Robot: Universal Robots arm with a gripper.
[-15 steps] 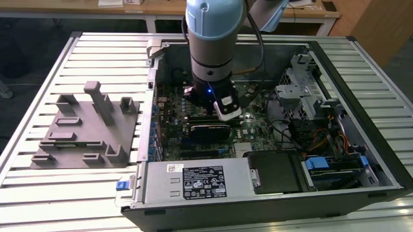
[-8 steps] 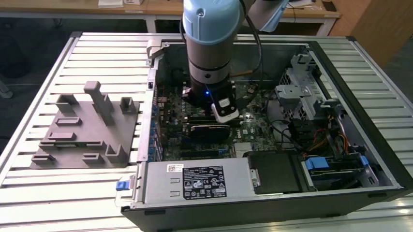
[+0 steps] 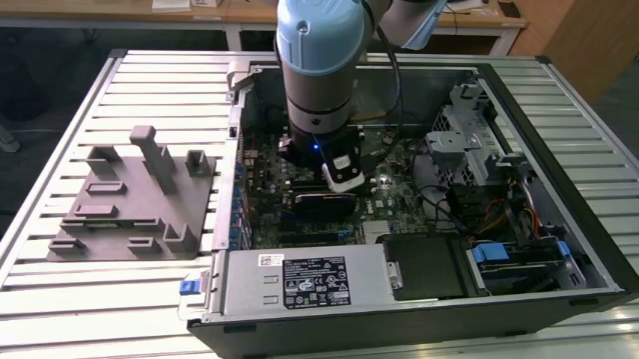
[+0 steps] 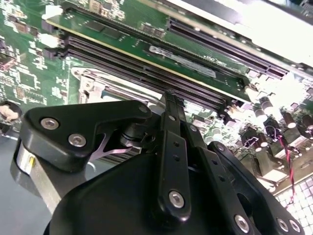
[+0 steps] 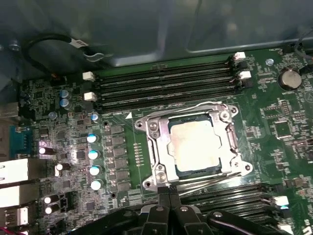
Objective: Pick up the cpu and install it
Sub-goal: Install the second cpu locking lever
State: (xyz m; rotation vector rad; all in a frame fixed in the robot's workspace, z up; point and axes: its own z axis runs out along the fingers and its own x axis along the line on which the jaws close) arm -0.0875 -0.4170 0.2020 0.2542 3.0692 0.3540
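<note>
So the open PC case lies on the slatted table, arm reaching down into it. Grey fixture block sits beside the case. Cpu sits in the metal-framed socket, memory slots flanking it. Gripper fingers pressed together, holding nothing, hovering at the socket's edge.

Robotics lab / test cell. Open PC case lies on a slatted aluminium worktop beside a grey printed fixture. Wooden desks beyond the worktop's far edge.
</note>
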